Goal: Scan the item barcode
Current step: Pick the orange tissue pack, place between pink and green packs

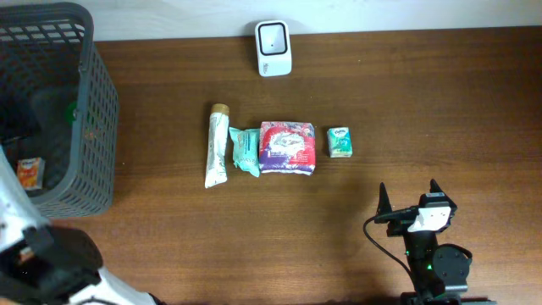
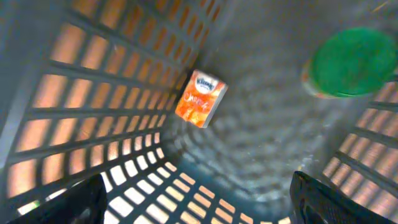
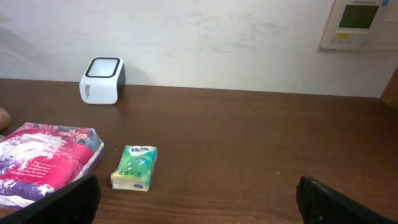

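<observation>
The left gripper (image 2: 199,208) hung inside a grey mesh basket (image 2: 93,93), jaws spread wide and holding nothing. Below it an orange Kleenex tissue pack (image 2: 200,98) lay on the basket floor, near a round green lid (image 2: 351,61). The right gripper (image 1: 408,190) sat low over the wooden table (image 1: 440,93), jaws apart and empty. Beyond it, in a row, lay a green tissue pack (image 1: 340,141), a floral packet (image 1: 288,147), a teal packet (image 1: 246,151) and a tube (image 1: 218,146). A white barcode scanner (image 1: 273,47) stood at the far edge.
</observation>
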`<state>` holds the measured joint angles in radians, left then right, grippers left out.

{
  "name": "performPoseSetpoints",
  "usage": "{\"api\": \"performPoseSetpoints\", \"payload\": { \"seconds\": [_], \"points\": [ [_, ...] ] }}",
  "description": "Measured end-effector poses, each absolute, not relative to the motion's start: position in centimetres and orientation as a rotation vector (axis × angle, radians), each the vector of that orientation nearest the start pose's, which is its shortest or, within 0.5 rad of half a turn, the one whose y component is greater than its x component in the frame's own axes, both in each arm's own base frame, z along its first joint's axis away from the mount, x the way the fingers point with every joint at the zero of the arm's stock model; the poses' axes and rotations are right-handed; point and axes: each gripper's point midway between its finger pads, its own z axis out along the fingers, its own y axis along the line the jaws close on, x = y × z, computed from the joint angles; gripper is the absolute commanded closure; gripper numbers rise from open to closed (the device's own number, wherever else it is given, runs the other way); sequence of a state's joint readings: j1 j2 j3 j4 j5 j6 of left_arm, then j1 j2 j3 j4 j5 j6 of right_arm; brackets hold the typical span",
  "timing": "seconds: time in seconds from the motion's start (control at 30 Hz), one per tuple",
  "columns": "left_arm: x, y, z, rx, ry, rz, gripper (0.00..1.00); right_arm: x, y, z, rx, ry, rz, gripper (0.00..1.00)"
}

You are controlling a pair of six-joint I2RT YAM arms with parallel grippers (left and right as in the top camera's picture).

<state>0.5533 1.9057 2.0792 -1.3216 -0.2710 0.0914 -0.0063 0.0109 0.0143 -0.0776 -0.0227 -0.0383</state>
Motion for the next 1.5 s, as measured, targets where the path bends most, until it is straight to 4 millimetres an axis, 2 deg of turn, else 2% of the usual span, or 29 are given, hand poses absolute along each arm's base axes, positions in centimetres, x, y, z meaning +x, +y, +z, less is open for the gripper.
{"api": "performPoseSetpoints", "payload": {
  "seconds": [0.07,0.17,0.3,0.37,0.4,0.47,0.73,0.93,1.07,1.2,1.23,1.27,1.4,1.5],
  "points": [
    [35.0,27.8,21.5,-0.754,2.751,0.556,0.1,24.6,0.2,15.9,-0.044,1.645,-0.015,0.01],
    [34.8,28.9,17.9,-0.826,2.832,0.618,0.13,24.6,0.2,15.9,-0.044,1.645,-0.015,0.01],
    [34.8,29.5,13.7,-0.875,2.924,0.635,0.14,24.6,0.2,15.9,-0.043,1.645,-0.015,0.02],
    [34.9,29.6,12.5,-0.891,2.942,0.639,0.16,24.6,0.2,15.9,-0.044,1.645,-0.016,0.01],
    [35.0,29.7,12.1,-0.897,2.939,0.639,0.16,24.6,0.2,15.9,-0.044,1.645,-0.016,0.01],
    [35.0,29.8,11.7,-0.907,2.932,0.645,0.27,24.6,0.2,15.9,-0.044,1.645,-0.015,0.01],
    [34.8,30.4,7.8,-0.92,2.916,0.702,0.28,24.6,0.2,15.9,-0.044,1.645,-0.015,0.01],
    [35.9,32.2,8.0,-0.93,2.813,0.811,0.32,24.6,0.2,15.9,-0.044,1.645,-0.016,0.01],
    [36.0,32.3,7.8,-0.931,2.809,0.823,0.35,24.6,0.2,15.9,-0.044,1.645,-0.015,0.01],
    [35.7,32.4,4.4,-0.93,2.876,0.825,0.52,24.6,0.2,15.9,-0.044,1.645,-0.016,0.02],
    [35.7,32.6,4.3,-0.93,2.877,0.843,0.71,24.6,0.2,15.9,-0.043,1.645,-0.015,0.01],
    [35.6,32.7,4.1,-0.935,2.878,0.845,1.0,24.6,0.2,15.9,-0.044,1.645,-0.015,0.01],
    [35.3,32.8,3.7,-0.936,2.892,0.857,1.0,24.6,0.2,15.9,-0.043,1.645,-0.015,0.01],
    [35.1,31.6,3.9,-0.931,2.95,0.76,1.0,24.6,0.2,15.9,-0.044,1.644,-0.015,0.01]
  ]
}}
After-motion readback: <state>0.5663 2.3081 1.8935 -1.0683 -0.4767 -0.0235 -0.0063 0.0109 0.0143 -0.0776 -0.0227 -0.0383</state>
